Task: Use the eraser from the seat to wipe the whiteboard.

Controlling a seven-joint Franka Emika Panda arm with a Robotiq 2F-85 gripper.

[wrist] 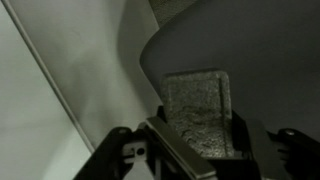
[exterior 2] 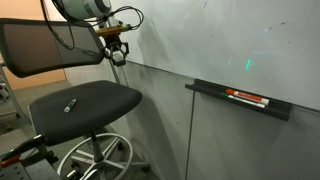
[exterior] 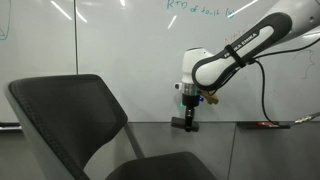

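Observation:
My gripper [exterior: 187,113] is shut on the eraser [exterior: 186,123], a small dark block, and holds it close to the whiteboard's [exterior: 120,50] lower edge. I cannot tell whether the eraser touches the board. In the wrist view the eraser's speckled grey felt [wrist: 198,100] sits between the two fingers [wrist: 198,128]. In an exterior view the gripper [exterior 2: 118,57] hangs above and behind the chair's dark seat [exterior 2: 100,97], beside the whiteboard [exterior 2: 220,40]. The seat's edge shows low in an exterior view [exterior: 165,170]. Faint green writing runs along the board's top.
The chair's curved dark backrest [exterior: 70,115] [exterior 2: 40,45] stands close to the arm. A small dark object [exterior 2: 70,104] lies on the seat. A narrow ledge [exterior 2: 212,90] holds red markers [exterior 2: 245,97], also seen in an exterior view [exterior: 270,125]. A black cable hangs from the arm.

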